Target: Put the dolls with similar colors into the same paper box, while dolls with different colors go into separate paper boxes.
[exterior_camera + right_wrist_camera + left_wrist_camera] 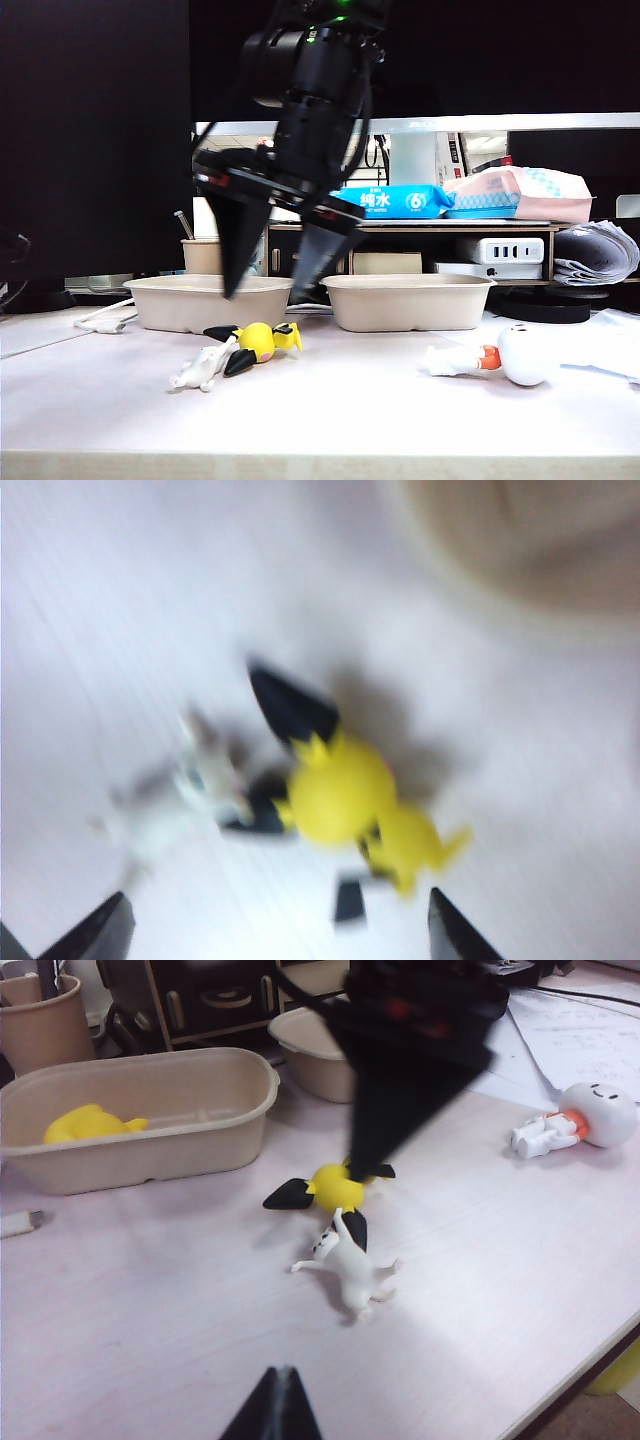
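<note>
So the biggest thing here is the pale wood-grain table, with a black two-finger right gripper hanging over its left-middle part, fingers spread wide apart and nothing between them. It sits above the yellow-and-black doll, not touching it as far as I can see.

Behind it are two matching beige moulded-pulp trays side by side: the left paper box and the right paper box. The left wrist view shows a yellow duck-like doll lying inside the left one. Can't tell what's in the right one.

Off to the right on the table, well apart from the rest, lies the white round-headed doll with an orange neck, on its side.

Near the front of the left box is the yellow-and-black doll, lying down, and the slim white animal doll is just beside it, touching or nearly so.

Left gripper: only dark fingertips show low in its own wrist view, pressed together into one point, hovering above bare table.
</note>
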Robot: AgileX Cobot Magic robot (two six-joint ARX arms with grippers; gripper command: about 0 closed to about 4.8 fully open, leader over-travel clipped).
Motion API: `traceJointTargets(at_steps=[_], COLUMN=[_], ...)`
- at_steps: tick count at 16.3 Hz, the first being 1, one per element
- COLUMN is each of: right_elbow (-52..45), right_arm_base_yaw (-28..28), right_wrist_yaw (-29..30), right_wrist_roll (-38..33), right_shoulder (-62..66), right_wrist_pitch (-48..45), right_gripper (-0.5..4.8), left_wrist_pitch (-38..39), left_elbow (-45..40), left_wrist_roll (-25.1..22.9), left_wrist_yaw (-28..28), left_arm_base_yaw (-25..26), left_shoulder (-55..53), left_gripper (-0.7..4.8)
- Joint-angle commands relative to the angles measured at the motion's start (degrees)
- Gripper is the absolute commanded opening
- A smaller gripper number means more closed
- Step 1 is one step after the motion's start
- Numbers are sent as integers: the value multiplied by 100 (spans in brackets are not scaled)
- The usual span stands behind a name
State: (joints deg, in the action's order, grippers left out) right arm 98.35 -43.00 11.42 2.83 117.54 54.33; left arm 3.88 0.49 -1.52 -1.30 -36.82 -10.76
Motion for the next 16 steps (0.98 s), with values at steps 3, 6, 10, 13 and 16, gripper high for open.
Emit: traceJointTargets(at_steps=[3, 6, 10, 13, 16], right_elbow=[20, 22, 22, 22, 22], right_arm_base_yaw=[-9, -9, -15, -13, -2], right_wrist_yaw=[-256, -249, -254, -254, -240], right_wrist_roll=[470, 540, 748, 750, 907], right_shoulder=[-26, 39, 251, 269, 319], right_wrist_pitch=[175, 70, 0, -146, -214], right_gripper=[378, 378, 378, 377, 377], left_wrist_pitch=[-52, -52, -52, -52, -50], left_elbow=[4, 4, 4, 4, 4], left_wrist_roll=[0, 2, 2, 2, 0], left_wrist_yaw=[2, 2, 2, 2, 2], left_arm_base_yaw=[11, 11, 11, 11, 11], left_shoulder=[0, -2, -2, 0, 0], left_gripper=[-5, -5, -5, -5, -5])
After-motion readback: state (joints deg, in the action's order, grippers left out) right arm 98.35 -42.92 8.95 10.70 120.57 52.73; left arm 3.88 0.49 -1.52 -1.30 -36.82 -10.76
